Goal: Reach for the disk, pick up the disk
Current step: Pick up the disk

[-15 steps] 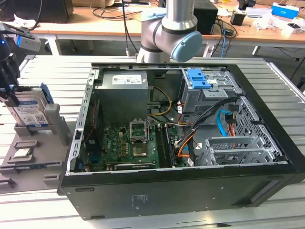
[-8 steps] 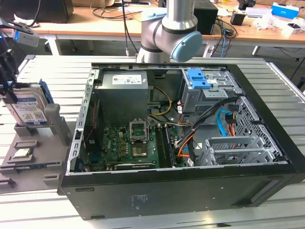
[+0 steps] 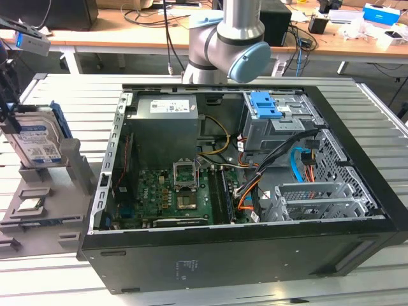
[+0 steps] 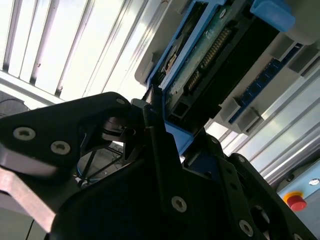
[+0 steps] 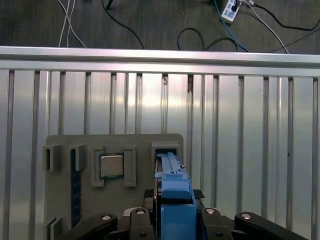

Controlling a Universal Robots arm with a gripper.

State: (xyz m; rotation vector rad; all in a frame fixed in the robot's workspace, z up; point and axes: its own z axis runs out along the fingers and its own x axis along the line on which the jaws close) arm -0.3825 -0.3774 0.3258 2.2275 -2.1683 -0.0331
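Observation:
The disk, a silver-grey drive with a white-and-blue label and a blue frame, stands on edge in a slot of the grey holder at the exterior view's left. My gripper hangs over its top edge at the frame's border. In the first wrist view the disk's blue edge runs between the two dark fingers, which lie against both of its sides. The second wrist view shows the disk's circuit-board face and a finger pressed on the blue frame.
A small square silver chip lies in a pocket of the holder beside the disk. An open computer case with a bright blue latch plate takes up the middle of the slatted metal table. Cables lie on the floor.

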